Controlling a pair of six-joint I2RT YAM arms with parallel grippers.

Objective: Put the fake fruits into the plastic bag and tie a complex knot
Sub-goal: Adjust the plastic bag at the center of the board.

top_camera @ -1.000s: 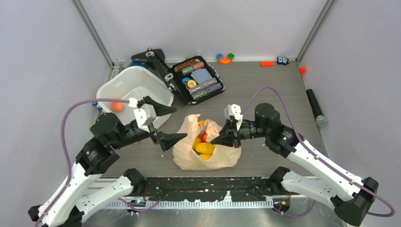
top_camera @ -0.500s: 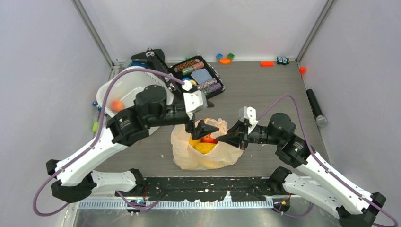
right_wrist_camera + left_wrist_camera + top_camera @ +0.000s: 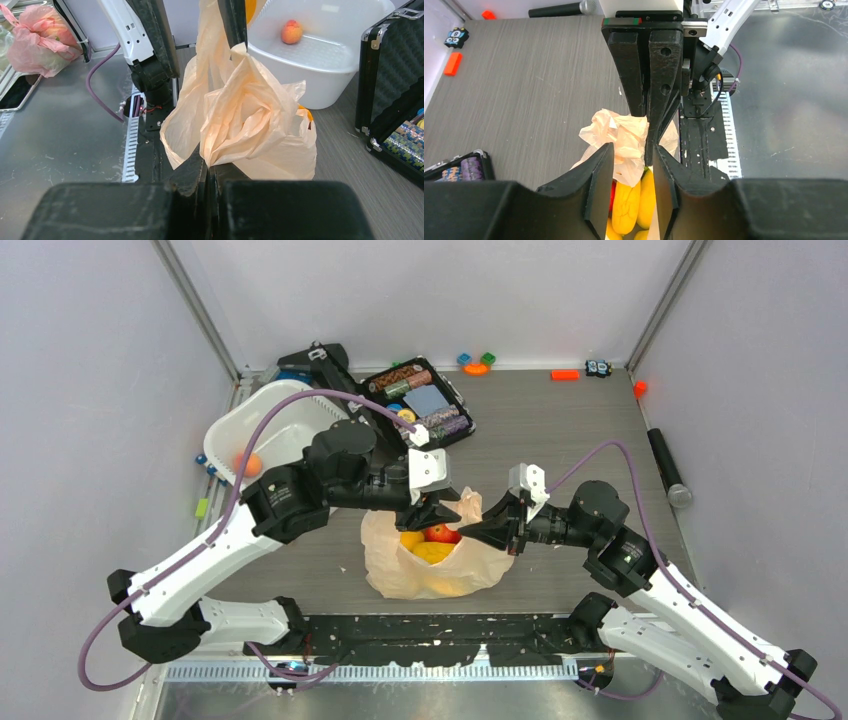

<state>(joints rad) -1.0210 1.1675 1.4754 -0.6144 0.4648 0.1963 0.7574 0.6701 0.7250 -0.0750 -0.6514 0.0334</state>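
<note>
Top external view: most fruits (image 3: pixel 432 548) sit in the bag (image 3: pixel 420 578) mid-table, and one orange fruit (image 3: pixel 248 464) lies in the tub (image 3: pixel 275 415). The right gripper (image 3: pixel 475 531) clenches the bag's rim; the left gripper (image 3: pixel 437 516) straddles it, part-open. I judge the knot is not yet begun.

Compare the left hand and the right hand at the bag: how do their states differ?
The right hand is shut, pinching a bunched fold of the plastic bag; the left hand stands open, with crumpled bag plastic in its gap but not clamped. The right hand meets the bag's right side; the left hand reaches over its far rim. Both sit at the bag's mouth, above the fake fruits.
</note>
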